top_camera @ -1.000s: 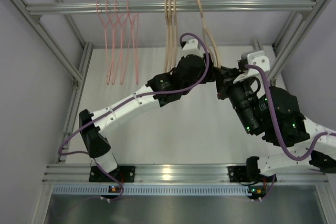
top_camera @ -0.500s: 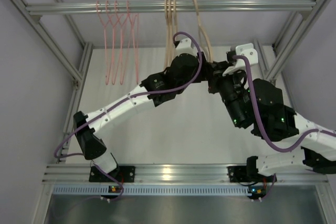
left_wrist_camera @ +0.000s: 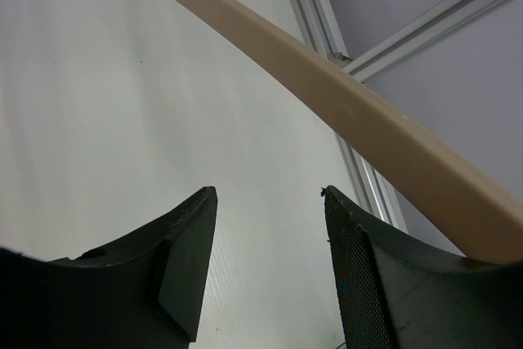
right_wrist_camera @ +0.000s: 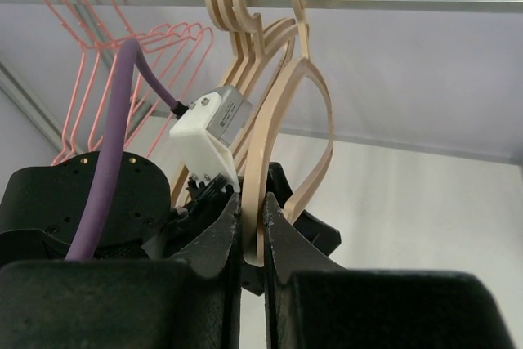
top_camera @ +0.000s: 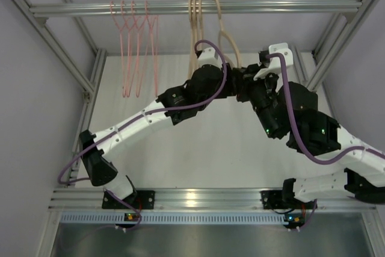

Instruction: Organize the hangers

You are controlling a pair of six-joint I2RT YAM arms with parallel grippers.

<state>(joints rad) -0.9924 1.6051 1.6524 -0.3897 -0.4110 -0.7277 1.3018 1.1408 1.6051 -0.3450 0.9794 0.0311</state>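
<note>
The lone beige rounded hanger (right_wrist_camera: 272, 128), hooked on the aluminium rail (top_camera: 289, 6) above the bench's far edge just right of three matching beige hangers (top_camera: 195, 28), is clamped by the right gripper (right_wrist_camera: 252, 230), while the left gripper (left_wrist_camera: 268, 202) is held wide beside it.

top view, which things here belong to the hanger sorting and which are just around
Job in hand:
pink hangers
three beige hangers grouped on the rail
single beige hanger, clamped by right gripper
left gripper, open, close by

Just there:
rail
table
purple cable
</note>
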